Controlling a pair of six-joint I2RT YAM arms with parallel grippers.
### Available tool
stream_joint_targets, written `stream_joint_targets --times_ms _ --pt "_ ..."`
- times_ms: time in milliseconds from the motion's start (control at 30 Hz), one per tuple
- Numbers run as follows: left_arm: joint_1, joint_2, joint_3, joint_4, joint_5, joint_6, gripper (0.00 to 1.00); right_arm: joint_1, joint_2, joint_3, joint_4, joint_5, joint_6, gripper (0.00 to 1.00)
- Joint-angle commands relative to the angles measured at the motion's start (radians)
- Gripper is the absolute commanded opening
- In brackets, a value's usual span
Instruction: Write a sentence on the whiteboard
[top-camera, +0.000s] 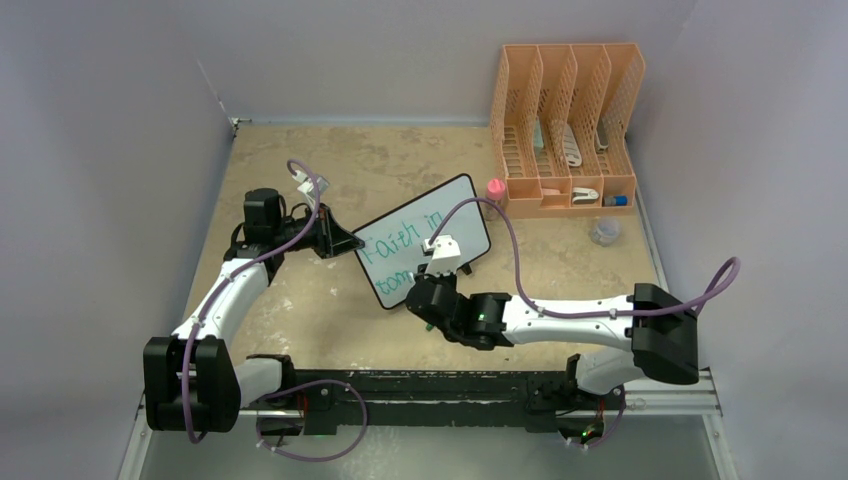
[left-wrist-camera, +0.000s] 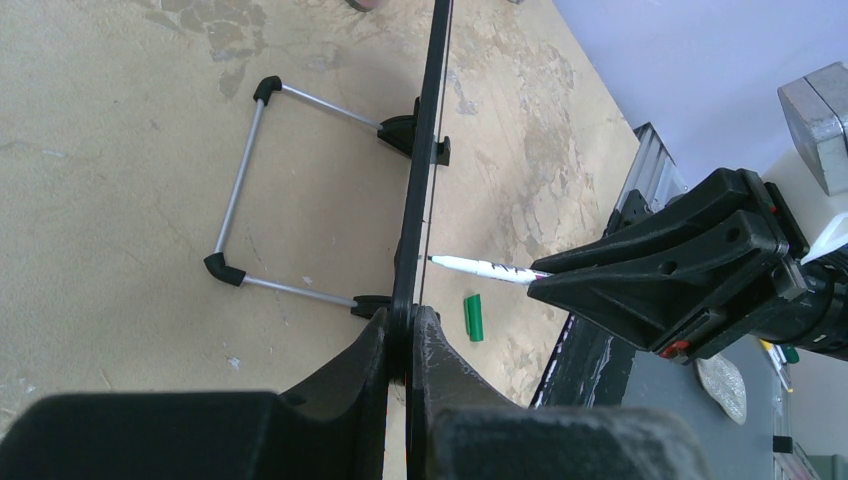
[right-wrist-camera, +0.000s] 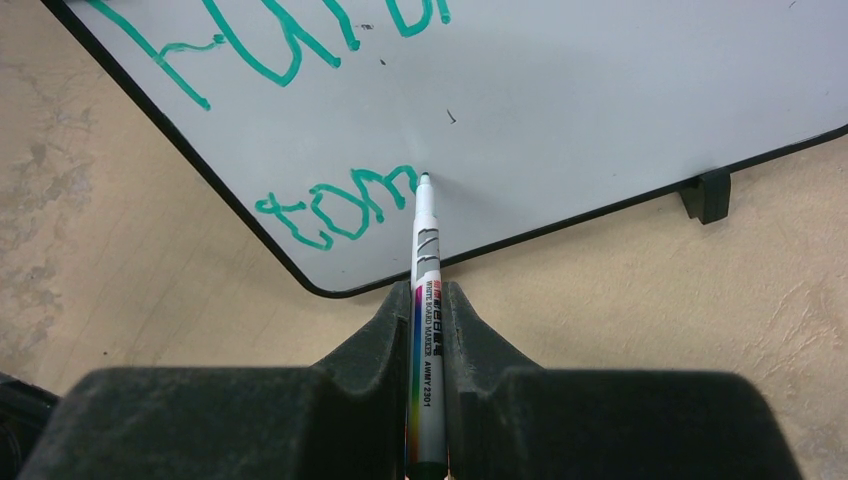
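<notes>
The whiteboard (top-camera: 455, 205) stands tilted on the table, black-framed; it also shows in the right wrist view (right-wrist-camera: 600, 100). The sentence (top-camera: 395, 245) is green lettering, reading "Faith in" above and "tom" (right-wrist-camera: 340, 205) below. My left gripper (left-wrist-camera: 408, 345) is shut on the whiteboard's left edge (left-wrist-camera: 420, 200), seen edge-on. My right gripper (right-wrist-camera: 428, 300) is shut on a white marker (right-wrist-camera: 427, 300), its tip touching the board just right of "tom". The marker (left-wrist-camera: 490, 268) and right gripper (left-wrist-camera: 545, 285) also show in the left wrist view. A green cap (left-wrist-camera: 474, 317) lies on the table.
An orange file organizer (top-camera: 565, 125) stands at the back right. A pink-capped item (top-camera: 495, 188) and a small clear cup (top-camera: 604, 232) sit near it. The board's wire stand (left-wrist-camera: 240, 200) rests behind the board. Grey walls close both sides.
</notes>
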Motion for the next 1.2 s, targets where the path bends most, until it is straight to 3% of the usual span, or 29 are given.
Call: stream_joint_targets --times_ms 0,1167 --pt "-0.014 -0.004 0.013 -0.041 -0.041 0.028 0.0 -0.009 0.004 0.038 0.028 0.055 -0.004 0.0" --pt "-0.016 -0.004 0.013 -0.04 -0.044 0.028 0.0 -0.018 0.013 -0.01 -0.028 -0.018 0.027 0.0"
